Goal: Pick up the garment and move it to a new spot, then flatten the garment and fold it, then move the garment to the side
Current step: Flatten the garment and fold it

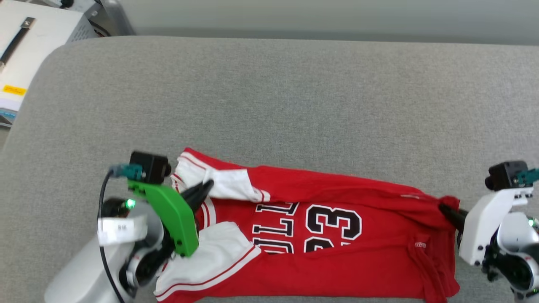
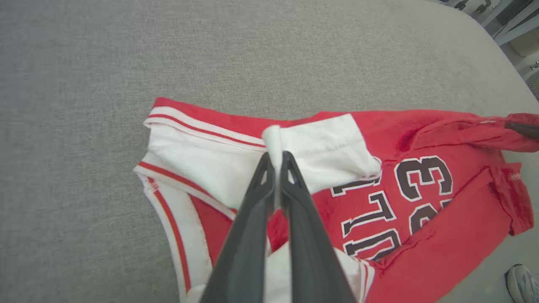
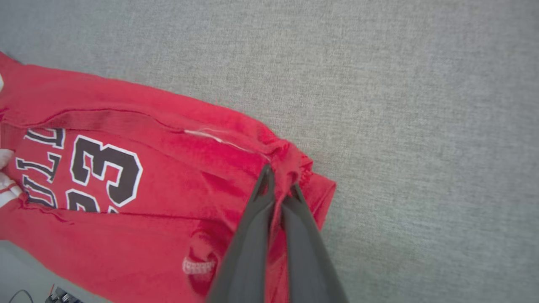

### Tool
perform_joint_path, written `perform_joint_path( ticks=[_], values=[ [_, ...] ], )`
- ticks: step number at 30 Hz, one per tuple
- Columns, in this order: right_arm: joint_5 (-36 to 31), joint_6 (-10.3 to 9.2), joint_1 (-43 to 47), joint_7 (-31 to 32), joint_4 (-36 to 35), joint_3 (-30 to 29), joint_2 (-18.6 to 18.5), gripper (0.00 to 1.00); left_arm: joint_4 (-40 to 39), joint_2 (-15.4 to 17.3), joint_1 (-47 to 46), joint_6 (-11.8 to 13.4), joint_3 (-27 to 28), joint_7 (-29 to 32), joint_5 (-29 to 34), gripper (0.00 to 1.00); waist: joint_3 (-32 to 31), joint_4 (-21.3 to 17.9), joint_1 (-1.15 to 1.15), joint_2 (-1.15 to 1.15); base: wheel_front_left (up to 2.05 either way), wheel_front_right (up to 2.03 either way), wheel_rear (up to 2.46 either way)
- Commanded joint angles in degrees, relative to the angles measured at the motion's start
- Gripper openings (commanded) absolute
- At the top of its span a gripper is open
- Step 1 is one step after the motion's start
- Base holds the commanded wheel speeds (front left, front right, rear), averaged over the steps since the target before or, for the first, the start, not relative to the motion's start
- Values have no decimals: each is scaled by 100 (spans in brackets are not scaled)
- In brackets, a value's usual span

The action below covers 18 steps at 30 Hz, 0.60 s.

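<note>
The garment (image 1: pixel 370 252) is soft and floppy. Left end effector (image 2: pixel 276 160) pinches the sleeve (image 2: pixel 324 143), right end effector (image 3: pixel 280 185) the hem (image 3: pixel 294 162).

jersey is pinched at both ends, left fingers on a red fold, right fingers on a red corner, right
No: the left fingers pinch a white sleeve fold, not red, as the left wrist view shows. The right fingers do hold a red corner of the jersey.

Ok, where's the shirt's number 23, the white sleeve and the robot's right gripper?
number 23 (image 1: pixel 334 222), head view, middle of the black print.
white sleeve (image 2: pixel 324 147), left wrist view, flat part beside the pinched fold.
right gripper (image 3: pixel 278 181), right wrist view, midway between fingertips, shut on the garment (image 3: pixel 168 235).
</note>
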Motion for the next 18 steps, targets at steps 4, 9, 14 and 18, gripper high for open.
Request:
perform_joint_path(
  ticks=[4,9,14,18],
  values=[
    [-93,-1,530,-34,-136,-180,192,0,-358,139,792,290,82,-213,-259,0,-251,83,0,0,0,0,0],
    [-179,-1,1042,-80,-205,-414,400,0,-727,298,1564,615,232,-377,-505,0,-389,70,0,0,0,0,0],
    [-226,-1,1425,-197,-149,-542,614,0,-782,258,2030,727,122,-274,-715,0,-440,79,0,0,0,0,0],
    [-300,-1,1601,-522,-79,-584,851,100,-523,48,1974,660,31,-319,-722,68,-404,98,0,0,0,0,0]
  ],
)
